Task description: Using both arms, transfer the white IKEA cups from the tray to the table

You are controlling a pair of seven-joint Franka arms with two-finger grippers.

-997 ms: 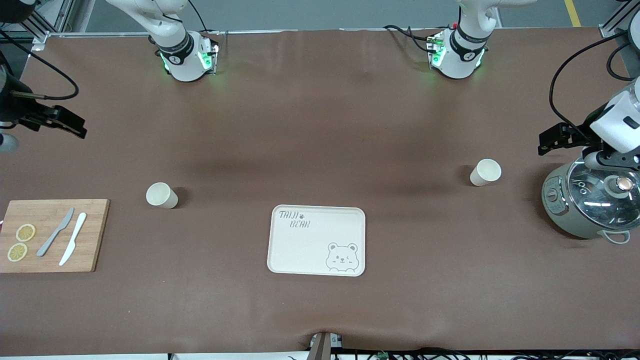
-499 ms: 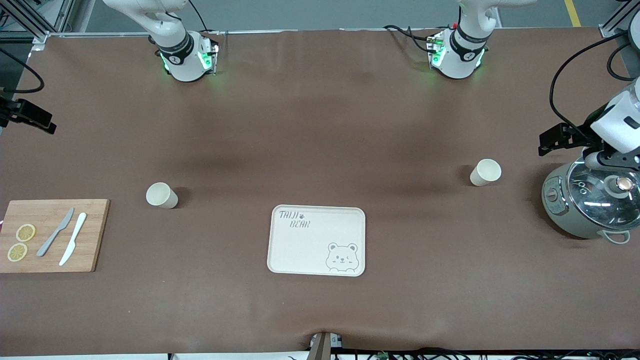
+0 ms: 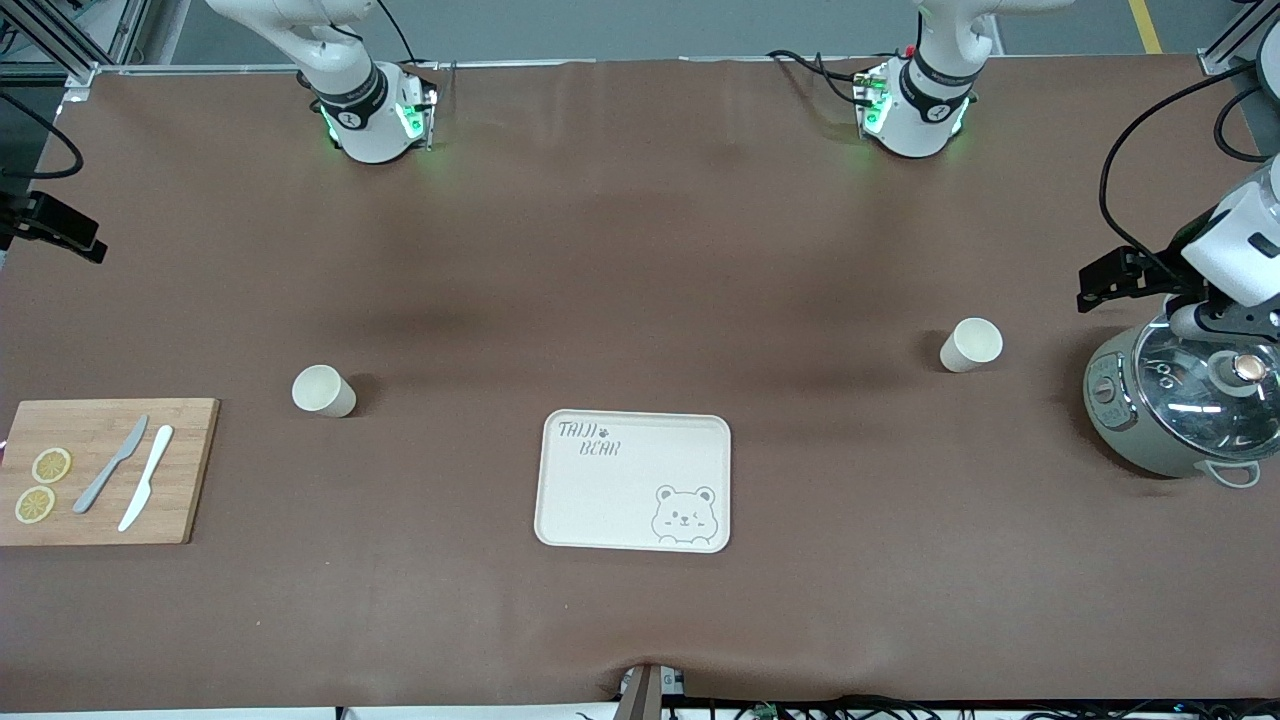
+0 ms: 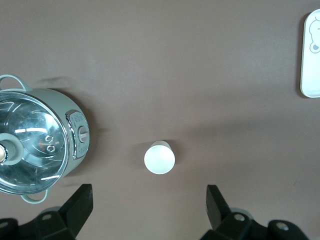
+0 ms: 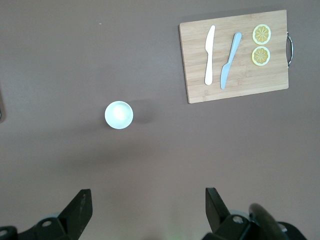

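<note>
Brown table (image 3: pixel 640 250) with bare tray (image 3: pixel 600 500), two upright cups (image 3: pixel 323 390) (image 3: pixel 970 344); both grippers (image 4: pixel 149 210) (image 5: pixel 148 212) spread, empty.

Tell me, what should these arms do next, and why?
Probably nothing more than pull back and rest. Both cups already stand upright on the table, one toward each arm's end, and the tray holds nothing. The left gripper and right gripper are open, raised high and hold nothing.
</note>
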